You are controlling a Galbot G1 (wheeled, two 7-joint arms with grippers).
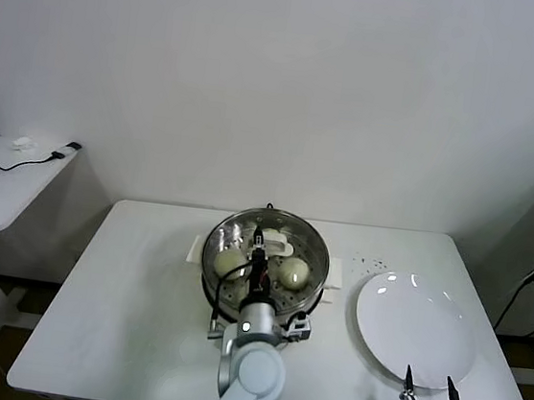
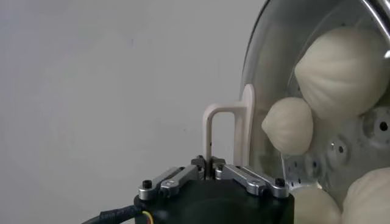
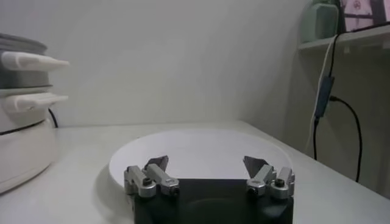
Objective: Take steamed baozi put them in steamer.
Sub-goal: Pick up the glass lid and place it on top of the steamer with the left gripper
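The steamer point(image 1: 312, 249), a shiny steel pot, stands at the table's middle with a round glass lid point(image 2: 253, 79) over it. Several cream-white baozi point(image 2: 341, 70) lie on the perforated tray inside, seen through the glass. Two of them show plainly in the head view, one baozi point(image 1: 229, 261) left of the gripper and one point(image 1: 292, 273) right of it. My left gripper point(image 1: 257, 249) point(image 2: 211, 162) is above the pot, shut on the lid's white handle point(image 2: 228, 125). At the table's front right, my right gripper point(image 1: 431, 396) point(image 3: 206, 164) hangs open and empty.
A flat white plate point(image 1: 416, 328) point(image 3: 201, 149) lies right of the steamer, bare, just behind my right gripper. The steamer's white base point(image 3: 18, 152) stands left of it. A side desk point(image 1: 8, 185) with cables is at far left.
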